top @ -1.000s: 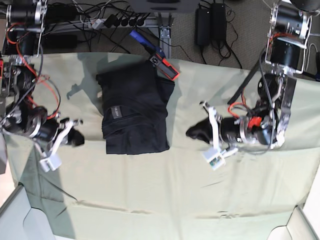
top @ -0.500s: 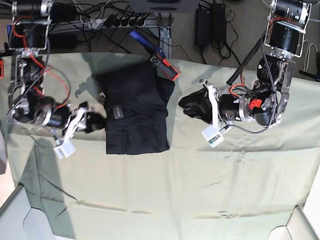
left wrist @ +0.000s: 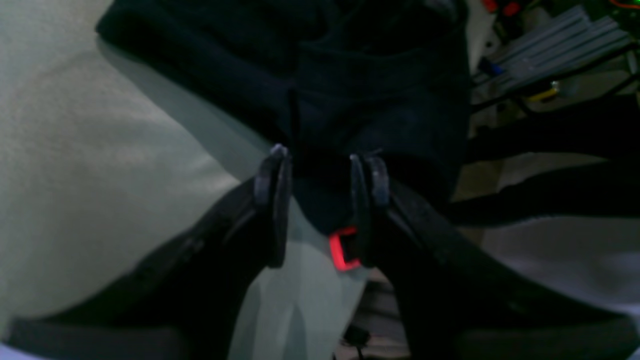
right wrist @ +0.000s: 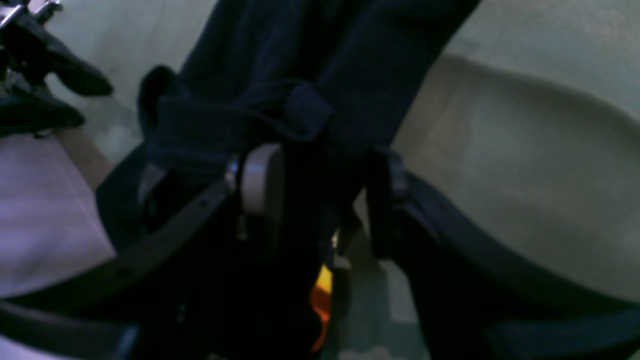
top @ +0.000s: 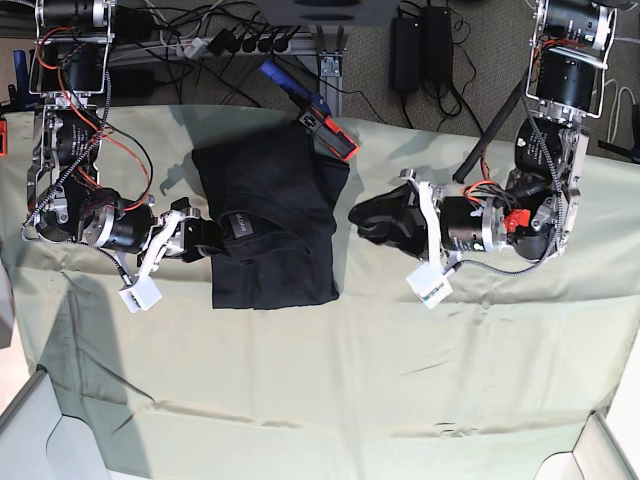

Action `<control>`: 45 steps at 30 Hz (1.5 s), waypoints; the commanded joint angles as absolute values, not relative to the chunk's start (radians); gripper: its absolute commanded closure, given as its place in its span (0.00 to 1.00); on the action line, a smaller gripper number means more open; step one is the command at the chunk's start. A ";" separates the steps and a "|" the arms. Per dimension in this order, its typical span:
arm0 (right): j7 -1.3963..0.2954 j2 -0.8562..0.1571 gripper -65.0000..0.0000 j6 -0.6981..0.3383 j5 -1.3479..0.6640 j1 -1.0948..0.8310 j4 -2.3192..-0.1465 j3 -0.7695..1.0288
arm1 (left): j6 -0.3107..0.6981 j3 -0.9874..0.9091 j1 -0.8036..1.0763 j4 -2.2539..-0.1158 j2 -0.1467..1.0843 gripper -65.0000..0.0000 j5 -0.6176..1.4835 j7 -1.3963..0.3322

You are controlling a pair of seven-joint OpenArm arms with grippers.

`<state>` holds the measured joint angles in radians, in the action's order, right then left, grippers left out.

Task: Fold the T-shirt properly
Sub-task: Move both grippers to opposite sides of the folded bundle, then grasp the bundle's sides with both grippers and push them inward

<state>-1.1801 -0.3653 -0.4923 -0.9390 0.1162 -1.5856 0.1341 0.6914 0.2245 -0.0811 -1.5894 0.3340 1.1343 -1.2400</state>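
One pale green table cloth (top: pixel 330 380) under T-shirt (top: pixel 270 215).

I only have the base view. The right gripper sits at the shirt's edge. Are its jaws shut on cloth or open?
Observer: Open. In the right wrist view the right gripper has its jaws apart, with a fold of the shirt lying between them, not pinched.
Operator: And the left one, by the other edge?
Observer: The left gripper is open too. The left wrist view shows the shirt's edge lying beyond its fingertips.
Operator: Anything hidden under the right gripper?
Observer: A small orange patch shows low between its jaws. It is too blurred to tell what it is.
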 commanded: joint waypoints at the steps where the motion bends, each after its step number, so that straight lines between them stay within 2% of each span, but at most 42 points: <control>1: -1.168 -0.376 0.59 -0.573 -0.962 0.136 -1.600 0.139 | 0.698 0.222 -0.094 -1.607 0.318 0.63 1.178 -1.235; 6: -1.169 -0.365 0.59 -0.573 -0.962 0.135 -1.600 0.139 | 0.698 0.222 -0.089 -1.607 0.260 0.63 1.155 -1.223; 11: -1.172 -0.365 0.59 -0.573 -0.962 0.135 -1.600 0.139 | 0.698 0.220 -0.089 -1.603 0.257 0.63 1.035 -1.128; 19: -1.179 -0.365 0.59 -0.573 -0.962 0.135 -1.600 0.139 | 0.698 0.144 -0.089 -1.570 0.258 0.63 1.001 -1.091; 24: -1.179 -0.365 0.59 -0.573 -0.962 0.135 -1.600 0.139 | 0.698 0.143 -0.089 -1.476 0.258 0.54 1.036 -1.083; 34: -1.178 -0.365 0.59 -0.573 -0.962 0.135 -1.600 0.139 | 0.698 0.144 -0.086 -1.468 0.196 0.54 1.179 -1.219; 45: -1.178 -0.365 0.59 -0.573 -0.962 0.135 -1.600 0.139 | 0.698 0.144 -0.086 -1.468 0.157 0.54 1.105 -1.148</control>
